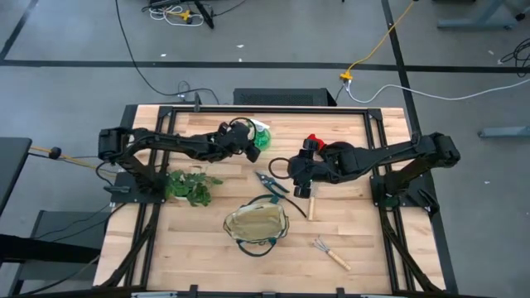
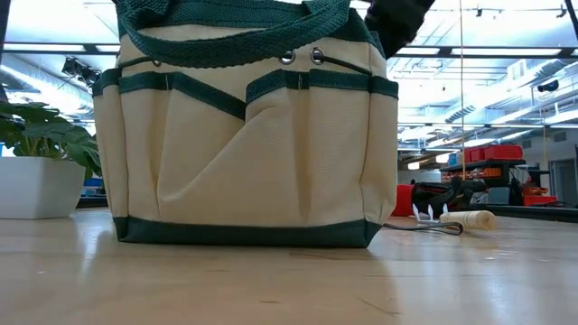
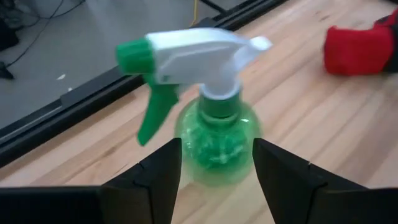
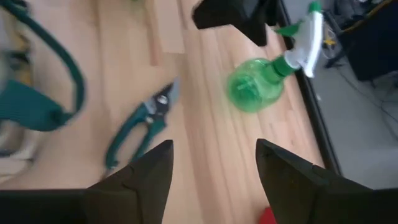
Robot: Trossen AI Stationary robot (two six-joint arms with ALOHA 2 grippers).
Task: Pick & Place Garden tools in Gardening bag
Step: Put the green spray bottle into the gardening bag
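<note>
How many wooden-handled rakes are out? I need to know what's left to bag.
2. One hand rake lies near the table's front right, right of the gardening bag. The other rake lies below the right gripper. More may sit hidden inside the bag.

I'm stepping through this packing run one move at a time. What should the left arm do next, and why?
Probably move in and close the left pincer on the green spray bottle. Its open fingers are still short of the bottle's round body, which stands upright on the table, not yet gripped. The right pincer hovers open over bare wood beyond the shears.
</note>
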